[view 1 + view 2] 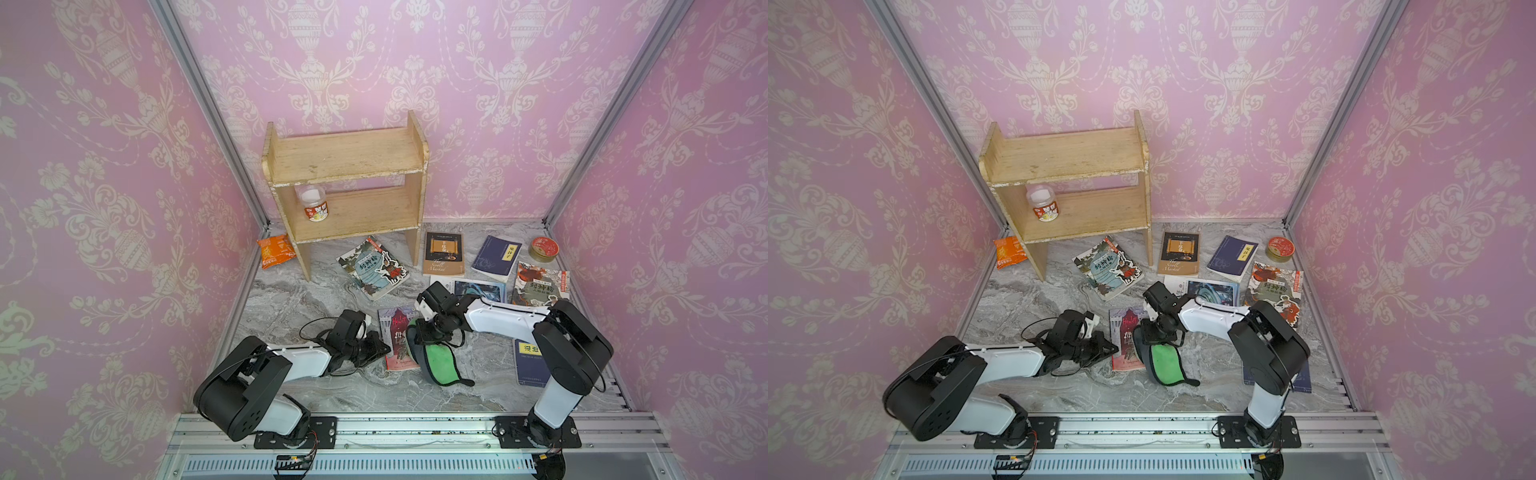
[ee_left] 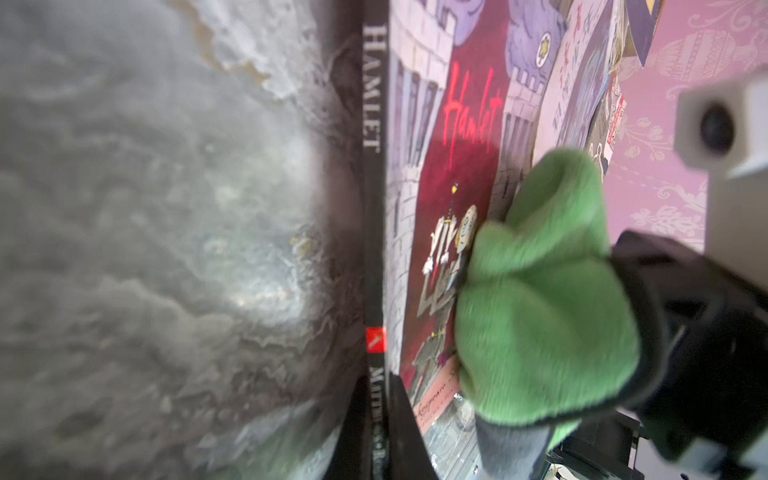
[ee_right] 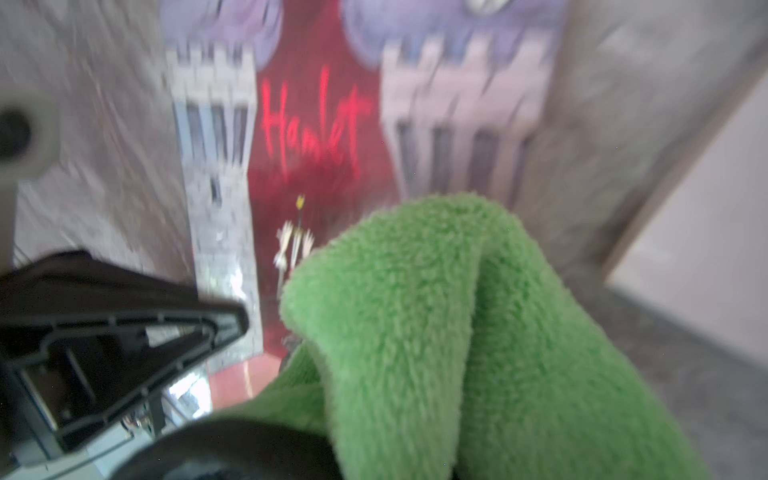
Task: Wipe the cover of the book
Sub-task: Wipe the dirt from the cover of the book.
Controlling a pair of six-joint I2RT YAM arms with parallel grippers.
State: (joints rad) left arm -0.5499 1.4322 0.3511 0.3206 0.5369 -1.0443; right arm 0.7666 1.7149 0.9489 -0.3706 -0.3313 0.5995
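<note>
Pink damask-papered walls (image 1: 415, 62) enclose a grey marbled tabletop (image 1: 291, 299). The red-and-lilac Hamlet paperback (image 1: 395, 328) lies flat near its centre. The right gripper (image 1: 422, 343), closed on a fluffy green cloth (image 1: 440, 361), presses it at the cover's 4 o'clock; the left gripper (image 1: 384, 348), nearly closed, pinches its 8 o'clock edge.

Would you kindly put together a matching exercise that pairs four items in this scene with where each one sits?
Items:
1. green cloth
2. white-lidded jar
3. orange snack packet
4. red round tin

Places:
A. on the tabletop beside the navy book
B. pinched in the right gripper, over the Hamlet book
C. on the wooden shelf, lower board
D. on the tabletop beside the shelf's side panel

Pairs: 1-B; 2-C; 3-D; 4-A
</note>
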